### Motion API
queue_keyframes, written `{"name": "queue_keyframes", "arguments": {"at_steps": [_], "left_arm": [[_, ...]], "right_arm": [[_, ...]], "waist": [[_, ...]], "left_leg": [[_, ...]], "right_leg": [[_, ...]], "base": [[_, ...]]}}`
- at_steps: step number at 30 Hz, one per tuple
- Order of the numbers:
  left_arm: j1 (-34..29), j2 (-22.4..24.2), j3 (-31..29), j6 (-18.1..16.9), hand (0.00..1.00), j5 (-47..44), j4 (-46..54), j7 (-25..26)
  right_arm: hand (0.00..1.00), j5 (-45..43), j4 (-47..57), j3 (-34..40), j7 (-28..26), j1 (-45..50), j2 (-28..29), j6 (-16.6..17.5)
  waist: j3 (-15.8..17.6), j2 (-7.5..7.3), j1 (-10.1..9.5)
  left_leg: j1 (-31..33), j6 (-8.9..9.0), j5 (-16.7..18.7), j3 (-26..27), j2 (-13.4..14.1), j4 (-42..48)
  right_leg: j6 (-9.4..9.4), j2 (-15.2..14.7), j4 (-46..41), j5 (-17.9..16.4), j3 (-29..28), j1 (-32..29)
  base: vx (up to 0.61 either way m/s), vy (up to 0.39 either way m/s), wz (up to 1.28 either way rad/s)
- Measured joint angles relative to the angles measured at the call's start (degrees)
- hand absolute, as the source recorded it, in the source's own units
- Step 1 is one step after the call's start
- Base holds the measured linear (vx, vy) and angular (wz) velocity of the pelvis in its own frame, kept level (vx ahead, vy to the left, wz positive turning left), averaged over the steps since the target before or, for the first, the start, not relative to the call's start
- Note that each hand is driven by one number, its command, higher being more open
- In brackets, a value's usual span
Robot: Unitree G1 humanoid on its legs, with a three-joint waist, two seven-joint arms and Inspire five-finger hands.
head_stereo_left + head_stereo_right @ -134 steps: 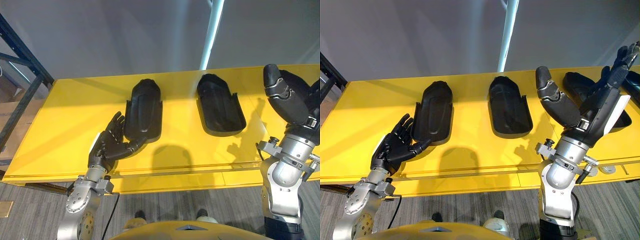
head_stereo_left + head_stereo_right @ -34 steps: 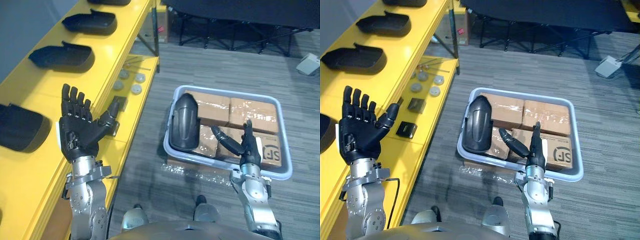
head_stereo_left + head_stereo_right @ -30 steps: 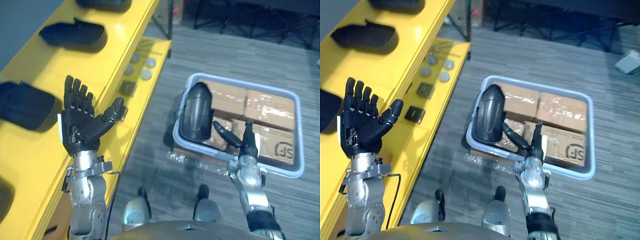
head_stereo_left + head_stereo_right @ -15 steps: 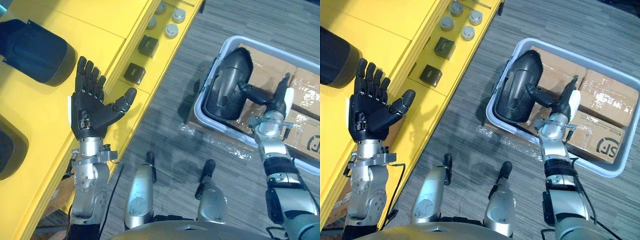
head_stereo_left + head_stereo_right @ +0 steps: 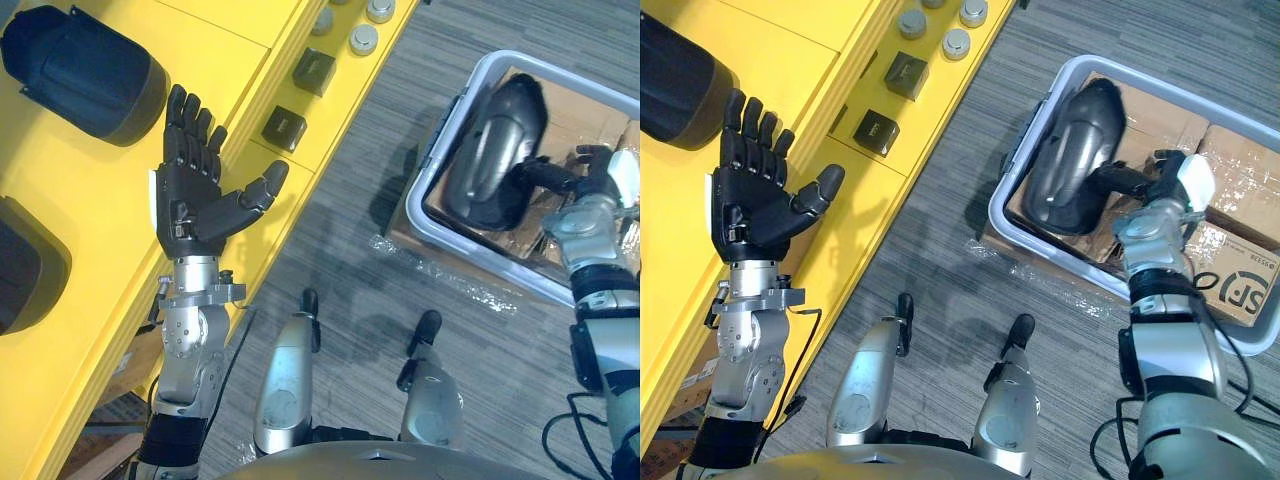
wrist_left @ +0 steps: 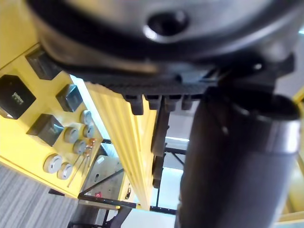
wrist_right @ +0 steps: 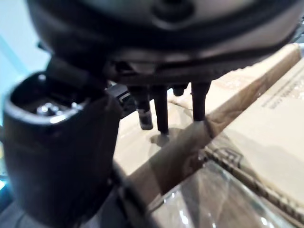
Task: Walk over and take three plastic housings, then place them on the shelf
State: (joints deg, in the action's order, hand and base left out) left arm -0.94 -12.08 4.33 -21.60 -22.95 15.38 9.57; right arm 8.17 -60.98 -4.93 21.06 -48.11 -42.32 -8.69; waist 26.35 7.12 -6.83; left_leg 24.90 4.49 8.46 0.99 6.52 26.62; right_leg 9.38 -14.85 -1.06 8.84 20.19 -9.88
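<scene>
- Left eye view: the left robot hand is held up over the front edge of the long yellow shelf. Its palm is turned sideways, its fingers are straight and spread, and its thumb is out to the side. It carries nothing. My guess is that it is parked there to stay clear of the shelf.
- Two black moulded plastic housings lie flat on the shelf top, one further along and one cut off by the view's edge. One is right beside the left hand's fingertips.
- The third housing lies in a pale blue-grey plastic bin on the floor. It lies along the bin wall nearest the shelf, on top of taped brown cardboard boxes.
- The right robot hand reaches into the bin at the housing's long side. One dark digit stretches across to the housing's rim, but I cannot tell whether it touches.
- Right wrist view: the fingers run straight out over the boxes and do not curl. The hand is slack, with no grip on anything.
- Judgement: the step in hand is picking up the third housing. The boxes prop it high and leave a free edge to pinch.
- Risk: the smooth curved shell may slide on the boxes if it is nudged before a hold closes.
- Small dark square blocks and round silver discs sit on the shelf's lower ledge. They look unrelated to the task.
</scene>
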Motion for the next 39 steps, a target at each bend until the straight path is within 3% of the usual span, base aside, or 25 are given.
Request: {"name": "queue_keyframes", "arguments": {"at_steps": [2,4,8,14,16,19,23,25,29,31,36,39], "left_arm": [[0.76,0.00,0.56,-0.62,1.00,-0.30,-0.60,0.12],[0.74,-0.05,0.56,-0.80,1.00,-1.66,-0.62,-0.01],[0.29,-0.12,0.55,-0.39,1.00,-1.95,-0.16,-1.07],[-4.41,-1.53,-0.13,3.02,1.00,-4.38,3.11,-3.99],[-5.99,-1.58,-0.96,3.57,1.00,-9.77,3.28,-7.57],[-6.24,-2.26,0.99,8.79,1.00,-17.57,1.63,-12.15],[-3.54,-3.80,11.60,18.96,1.00,-16.62,-8.19,-16.76],[-2.05,-3.80,13.49,20.89,1.00,-14.74,-10.69,-17.25],[2.53,-3.86,15.08,24.79,1.00,-14.34,-15.39,-17.32],[6.65,-3.99,15.67,28.31,1.00,-14.91,-19.32,-17.63],[15.84,-4.14,21.12,39.55,1.00,-20.59,-31.53,-19.06],[17.56,-3.52,23.30,41.81,1.00,-22.25,-35.03,-18.24]], "right_arm": [[0.00,1.72,-1.24,-0.29,-0.45,-0.97,-1.69,-0.82],[0.00,5.64,-1.88,-0.54,-0.56,-1.88,-2.50,-3.78],[0.00,7.21,-2.98,-1.10,-0.85,-0.87,-1.11,-6.91],[0.00,7.61,8.23,-0.54,-0.21,8.65,2.22,-5.71],[0.00,10.35,13.14,-0.14,-0.26,13.78,5.05,-5.59],[0.00,12.41,16.30,0.06,-0.24,17.67,7.96,-5.21],[0.00,16.29,22.83,0.24,-0.25,24.00,14.32,-4.51],[0.00,16.46,25.95,0.24,-0.24,26.13,15.49,-4.44],[0.00,20.67,29.81,0.30,0.01,30.62,15.66,-3.50],[0.00,23.42,30.42,0.31,0.27,31.63,15.59,-2.17],[0.00,27.46,30.58,-0.83,0.27,31.26,15.03,1.17],[0.00,27.64,32.43,-2.64,0.22,30.53,13.36,2.90]], "waist": [[0.34,0.70,-0.46],[0.57,1.19,-0.61],[0.79,1.34,-0.67],[1.40,0.00,-0.09],[1.07,-1.31,0.58],[0.27,-3.00,1.29],[-3.19,-5.88,3.25],[-4.74,-6.47,4.23],[-9.42,-6.99,5.67],[-11.60,-7.13,6.55],[-12.75,-7.19,8.60],[-12.83,-7.28,9.02]], "left_leg": [[-0.03,0.15,-0.39,-0.34,0.01,-0.48],[-0.31,0.27,-1.26,-0.59,0.00,-1.12],[-1.48,0.44,-1.67,-0.86,0.08,-2.20],[-6.82,0.72,-1.85,0.01,0.64,-5.00],[-9.16,1.20,-2.28,0.36,1.20,-6.92],[-11.60,1.49,-3.53,1.06,1.35,-9.93],[-15.80,2.20,-4.45,3.66,2.43,-13.64],[-17.03,2.37,-4.58,4.72,2.79,-14.46],[-20.15,2.81,-4.79,7.23,3.30,-16.65],[-21.47,3.28,-4.79,8.97,3.86,-17.64],[-23.40,4.34,-6.31,10.29,5.11,-20.23],[-23.31,4.65,-7.35,11.37,5.42,-21.81]], "right_leg": [[-0.01,0.12,0.00,-0.01,0.37,0.02],[-0.12,0.22,0.03,-0.07,0.75,0.12],[-0.44,0.37,0.03,-0.27,1.28,1.13],[-1.60,0.62,-0.42,-1.04,1.39,4.63],[-2.27,1.09,-0.68,-1.57,1.29,5.72],[-2.69,1.20,-0.68,-1.90,1.03,6.46],[-2.69,2.05,-0.64,-1.90,-1.30,7.20],[-2.69,2.31,-0.61,-1.90,-2.11,7.29],[-2.69,2.92,0.92,-1.90,-4.48,8.45],[-2.68,3.56,2.27,-1.89,-5.57,9.04],[-2.65,5.05,2.86,-1.83,-6.57,8.77],[-2.84,5.58,3.21,-1.05,-7.41,7.05]], "base": [[-0.03,-0.027,0.07],[0.01,-0.031,0.08],[0.03,-0.021,0.06],[0.02,-0.004,-0.03],[0.03,-0.018,-0.08],[0.03,-0.033,-0.08],[0.03,-0.025,-0.26],[0.03,-0.019,-0.34],[0.02,-0.023,-0.32],[-0.03,-0.048,-0.36],[-0.04,-0.052,-0.19],[0.00,-0.033,-0.19]]}}
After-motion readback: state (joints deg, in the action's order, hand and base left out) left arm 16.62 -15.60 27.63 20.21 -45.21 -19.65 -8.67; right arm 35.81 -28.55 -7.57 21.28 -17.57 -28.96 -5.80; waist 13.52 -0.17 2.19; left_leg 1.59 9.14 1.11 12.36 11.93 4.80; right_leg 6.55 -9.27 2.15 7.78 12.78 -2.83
